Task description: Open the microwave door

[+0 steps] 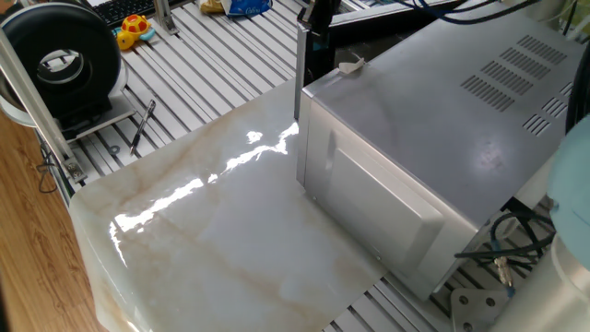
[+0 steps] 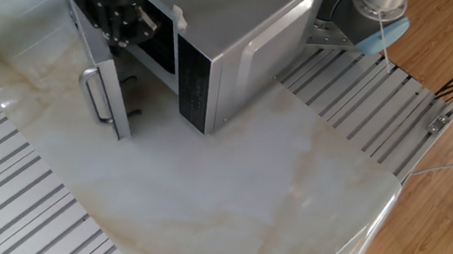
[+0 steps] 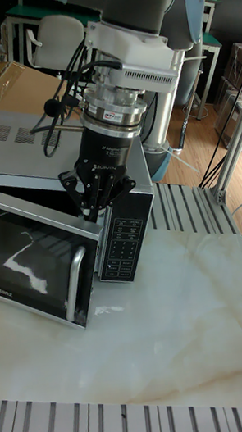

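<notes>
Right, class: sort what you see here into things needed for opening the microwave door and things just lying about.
Belongs to the job:
- microwave door, partly open
- door handle
- gripper, at the door's top edge
- microwave

Just lying about:
- yellow toy
- keyboard
- black round device
- pen

The microwave door stands swung partly out from the microwave, with the gripper filling the gap at its top edge; the marble table in front lies open
</notes>
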{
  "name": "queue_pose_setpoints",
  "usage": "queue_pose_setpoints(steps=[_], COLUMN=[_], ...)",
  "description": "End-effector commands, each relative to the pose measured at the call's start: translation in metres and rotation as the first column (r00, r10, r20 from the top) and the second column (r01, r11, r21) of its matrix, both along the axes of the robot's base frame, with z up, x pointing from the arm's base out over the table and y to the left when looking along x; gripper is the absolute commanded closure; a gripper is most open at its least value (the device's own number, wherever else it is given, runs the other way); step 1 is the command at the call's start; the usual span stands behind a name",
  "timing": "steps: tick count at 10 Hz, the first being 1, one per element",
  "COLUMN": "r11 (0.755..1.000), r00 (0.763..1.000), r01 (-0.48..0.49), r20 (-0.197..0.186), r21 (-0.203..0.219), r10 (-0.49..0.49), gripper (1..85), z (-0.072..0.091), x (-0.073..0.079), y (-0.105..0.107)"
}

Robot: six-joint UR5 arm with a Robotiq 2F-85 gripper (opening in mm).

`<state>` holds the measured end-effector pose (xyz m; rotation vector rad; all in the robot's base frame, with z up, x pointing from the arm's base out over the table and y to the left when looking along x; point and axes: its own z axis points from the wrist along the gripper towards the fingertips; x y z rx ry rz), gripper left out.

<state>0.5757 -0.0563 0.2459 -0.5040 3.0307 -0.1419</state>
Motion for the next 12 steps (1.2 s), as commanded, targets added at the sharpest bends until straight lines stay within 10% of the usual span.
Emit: queue_pose_setpoints(steps=[1, 7, 12], r11=[0.998, 0.999, 0.994], r00=[0.998, 1.0, 0.994], r01=[-0.054, -0.012, -0.107], r20=[-0.016, -0.004, -0.028], r21=[0.019, 0.041, -0.03], r10=[0.054, 0.012, 0.106], gripper=[84.7, 84.7, 84.7], z=[-0.005, -0.009, -0.011], x=[0.024, 0.034, 0.047], y=[-0.009, 0.001, -0.026])
